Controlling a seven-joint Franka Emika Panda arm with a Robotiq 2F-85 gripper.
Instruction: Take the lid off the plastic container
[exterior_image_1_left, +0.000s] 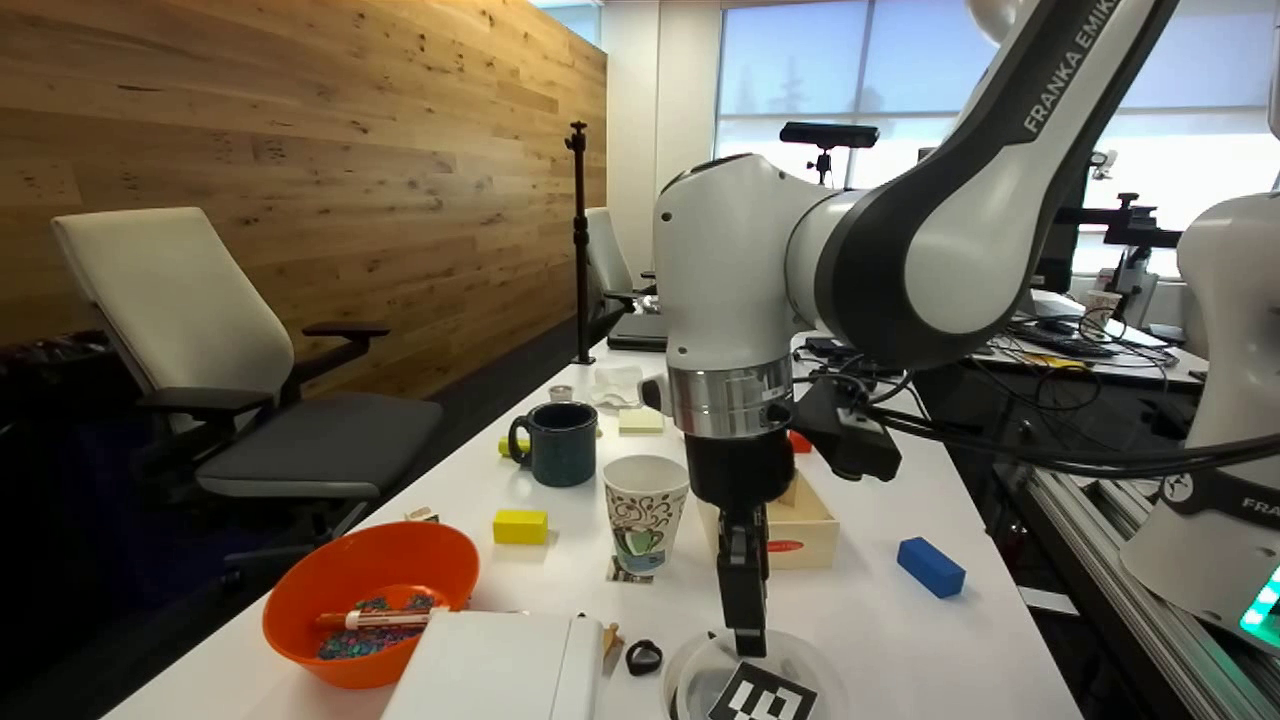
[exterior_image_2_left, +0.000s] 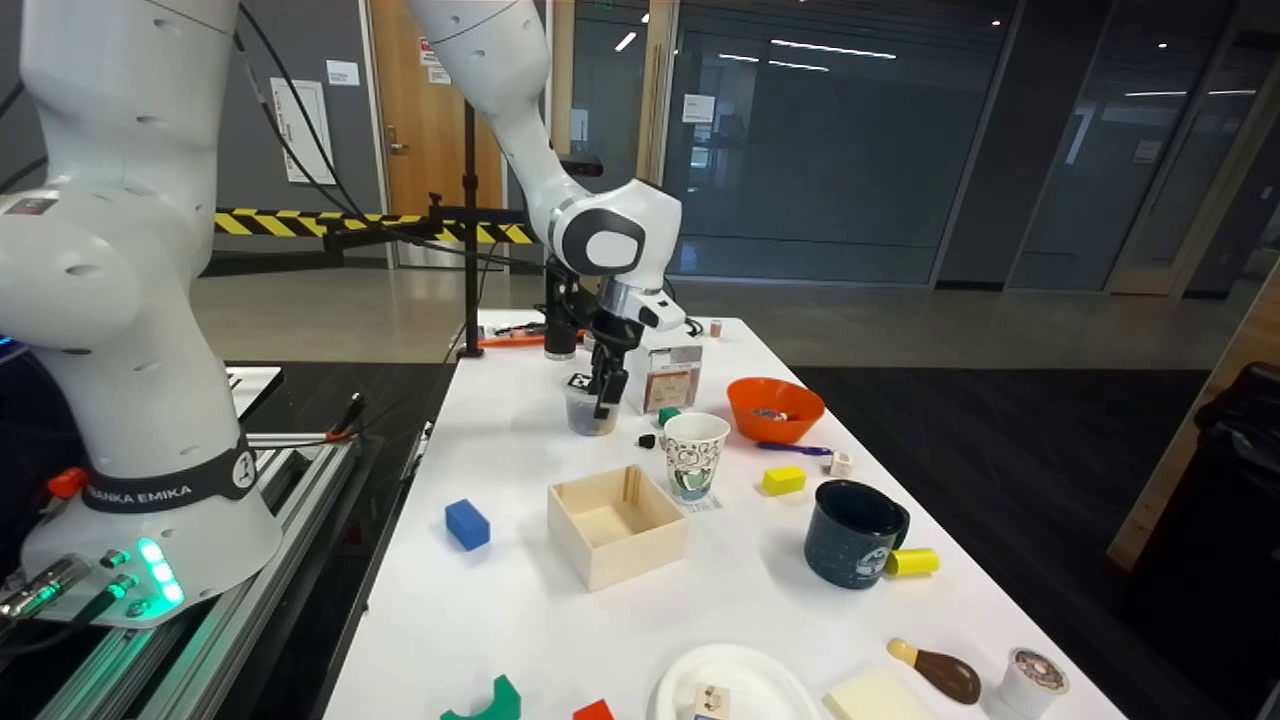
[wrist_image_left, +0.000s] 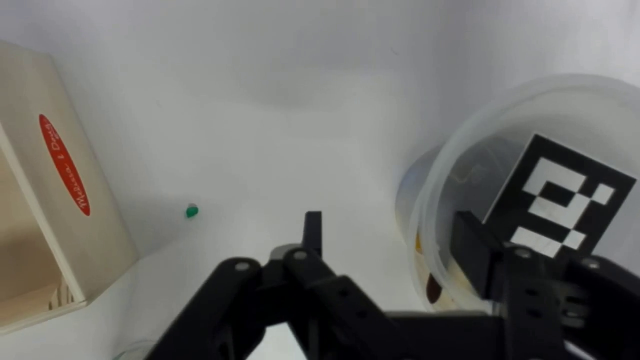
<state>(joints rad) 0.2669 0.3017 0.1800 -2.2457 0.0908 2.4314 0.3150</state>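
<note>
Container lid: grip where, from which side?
I'd pinch the lid by its rim from above, on the side facing the wooden box: the rim looks raised around a flat centre, and the open gripper straddles it in the wrist view.

Wooden wall (exterior_image_1_left: 400, 150), pale-backed chair (exterior_image_1_left: 235, 340), bright windows (exterior_image_1_left: 800, 70)

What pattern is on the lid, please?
The lid bears white blocks on black, clearest in the wrist view.

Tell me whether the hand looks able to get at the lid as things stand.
Probably yes: the hand is open, and in the wrist view one finger overlaps the lid while the other appears outside its rim; nothing visible blocks the way, though contact can't be judged.
</note>
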